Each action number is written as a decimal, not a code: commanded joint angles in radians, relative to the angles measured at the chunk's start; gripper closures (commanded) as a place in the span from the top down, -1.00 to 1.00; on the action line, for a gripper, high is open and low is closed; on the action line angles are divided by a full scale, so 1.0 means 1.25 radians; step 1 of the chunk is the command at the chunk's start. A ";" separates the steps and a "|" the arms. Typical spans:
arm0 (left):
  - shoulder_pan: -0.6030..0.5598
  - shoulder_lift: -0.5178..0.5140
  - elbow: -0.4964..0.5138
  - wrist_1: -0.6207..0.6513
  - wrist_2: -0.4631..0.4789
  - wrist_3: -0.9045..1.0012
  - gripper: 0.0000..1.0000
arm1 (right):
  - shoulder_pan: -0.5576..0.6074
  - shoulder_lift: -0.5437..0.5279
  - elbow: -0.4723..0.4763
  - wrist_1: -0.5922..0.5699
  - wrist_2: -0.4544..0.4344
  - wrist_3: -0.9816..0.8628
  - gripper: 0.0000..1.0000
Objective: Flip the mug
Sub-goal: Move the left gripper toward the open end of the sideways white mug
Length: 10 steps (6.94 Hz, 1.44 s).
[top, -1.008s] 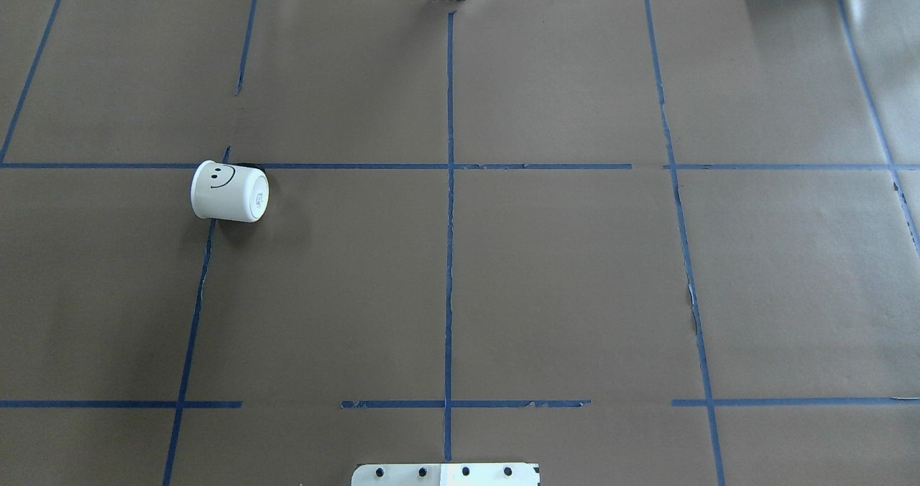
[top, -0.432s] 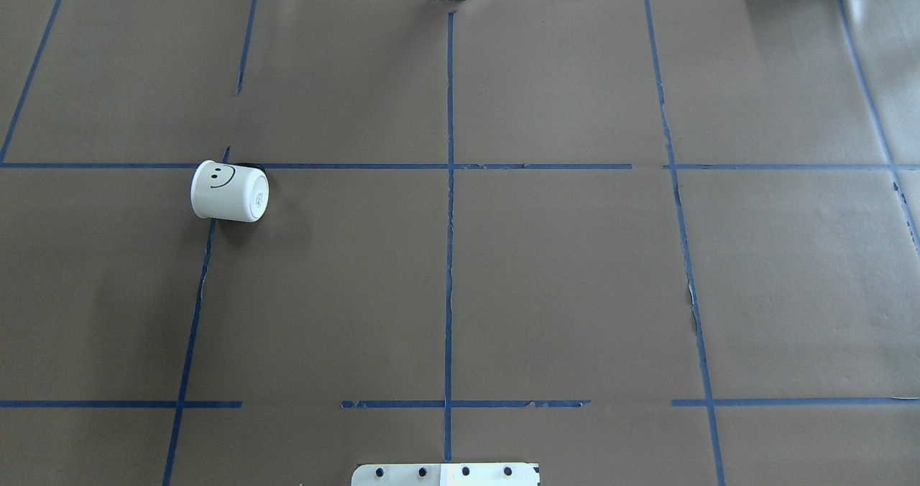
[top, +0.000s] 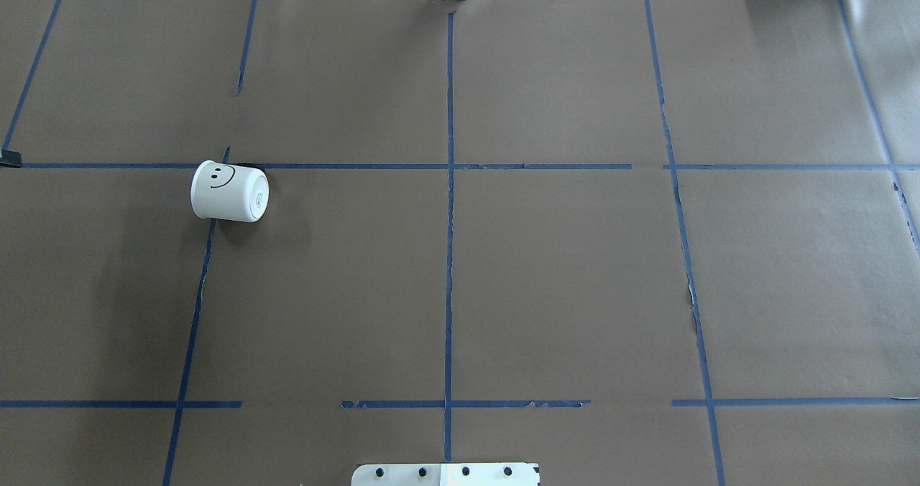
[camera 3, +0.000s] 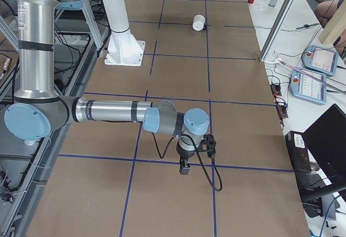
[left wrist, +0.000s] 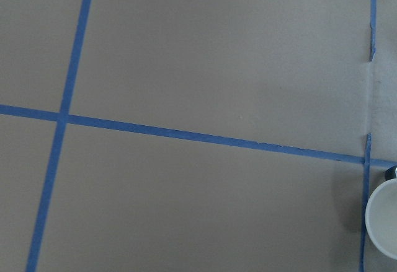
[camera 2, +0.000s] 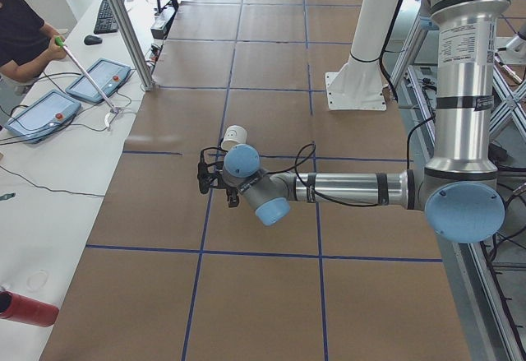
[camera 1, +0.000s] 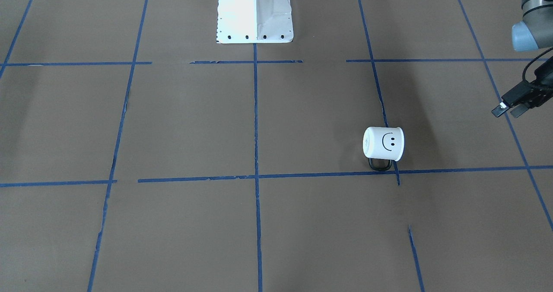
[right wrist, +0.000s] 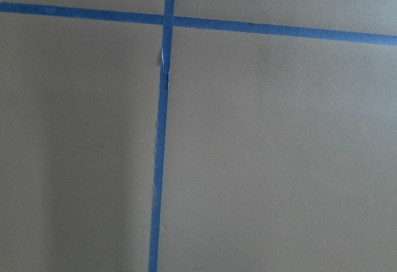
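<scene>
The white mug (top: 230,191) with a black smiley face lies on its side on the brown paper. In the front-facing view the mug (camera 1: 383,143) shows its black handle (camera 1: 380,165) resting on the table and its base pointing to that view's left. My left gripper (camera 1: 508,109) hovers well off to the mug's open-mouth side, its two fingers wide apart and empty. Its tip just shows at the overhead view's left edge (top: 8,159). The left wrist view catches the mug's cream mouth (left wrist: 384,225). My right gripper (camera 3: 185,167) hangs far from the mug; it is empty, but I cannot tell whether it is open or closed.
Blue tape lines (top: 449,220) divide the brown paper-covered table. The robot's white base (camera 1: 254,13) stands at the near middle edge. An operator (camera 2: 20,36) with pendants sits at a side bench beyond the table.
The dark tip of my left gripper has come into the overhead view at its left edge. The mug has not moved.
</scene>
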 commanded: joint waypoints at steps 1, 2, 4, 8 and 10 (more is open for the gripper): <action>0.083 -0.012 0.051 -0.213 0.104 -0.155 1.00 | 0.000 0.000 0.000 0.000 0.000 0.000 1.00; 0.116 -0.045 0.060 -0.257 0.154 -0.248 1.00 | 0.000 0.000 0.000 0.000 0.000 0.000 1.00; 0.175 -0.068 0.087 -0.391 0.278 -0.418 1.00 | 0.000 0.000 -0.001 0.000 0.000 0.000 1.00; 0.220 -0.143 0.220 -0.677 0.340 -0.466 1.00 | 0.000 0.000 -0.001 0.000 0.000 0.000 1.00; 0.236 -0.194 0.258 -0.686 0.352 -0.513 1.00 | 0.000 0.000 0.000 0.000 0.000 0.000 1.00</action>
